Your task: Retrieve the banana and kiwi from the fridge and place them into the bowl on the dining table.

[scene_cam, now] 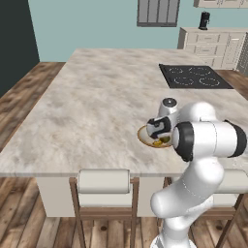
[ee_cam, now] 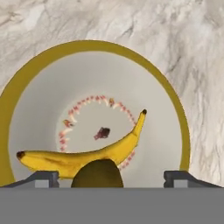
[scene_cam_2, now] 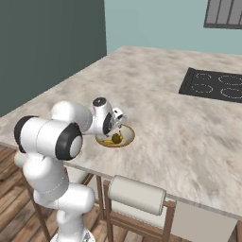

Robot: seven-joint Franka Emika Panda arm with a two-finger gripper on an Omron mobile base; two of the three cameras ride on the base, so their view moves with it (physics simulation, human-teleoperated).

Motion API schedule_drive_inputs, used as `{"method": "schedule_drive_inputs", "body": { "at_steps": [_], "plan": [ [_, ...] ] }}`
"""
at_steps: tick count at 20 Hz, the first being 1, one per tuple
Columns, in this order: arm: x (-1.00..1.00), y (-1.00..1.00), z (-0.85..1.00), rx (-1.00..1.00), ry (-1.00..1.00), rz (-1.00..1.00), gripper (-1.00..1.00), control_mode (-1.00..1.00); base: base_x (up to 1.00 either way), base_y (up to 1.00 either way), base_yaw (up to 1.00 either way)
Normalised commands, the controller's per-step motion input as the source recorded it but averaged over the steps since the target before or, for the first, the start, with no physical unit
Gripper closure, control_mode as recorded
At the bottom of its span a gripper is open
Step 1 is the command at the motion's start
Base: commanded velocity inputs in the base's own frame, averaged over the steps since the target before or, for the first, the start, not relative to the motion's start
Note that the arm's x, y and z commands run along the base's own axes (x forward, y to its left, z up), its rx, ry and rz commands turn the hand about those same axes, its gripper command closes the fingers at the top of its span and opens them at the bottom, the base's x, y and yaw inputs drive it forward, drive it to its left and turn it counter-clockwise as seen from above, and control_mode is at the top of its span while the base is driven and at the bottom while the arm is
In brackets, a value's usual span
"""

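I hold the tool (ee_cam: 112, 177) directly above the bowl (ee_cam: 26, 83), jaws spread wide and gripping nothing. The banana (ee_cam: 83, 155) lies inside the bowl and the kiwi (ee_cam: 97, 174) sits against it, near the surface's (scene_cam: 97, 106) near edge.

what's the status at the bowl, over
Claw open above bowl. Banana and kiwi both in bowl on dining table. Nothing in the way.
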Motion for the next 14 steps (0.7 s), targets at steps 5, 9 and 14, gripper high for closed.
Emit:
{"method": "schedule_drive_inputs", "body": {
  "at_steps": [5, 9, 14],
  "plan": [
    [-0.28, -0.01, 0.35, 0.00, 0.00, -0.01, -1.00, -1.00, 0.00, 0.00, 0.00],
    [-0.97, 0.00, 1.00, 0.00, 0.00, 0.00, -1.00, -1.00, 0.00, 0.00, 0.00],
    [-1.00, 0.00, 1.00, 0.00, -0.04, -0.03, -1.00, -1.00, 0.00, 0.00, 0.00]
  ]
}}
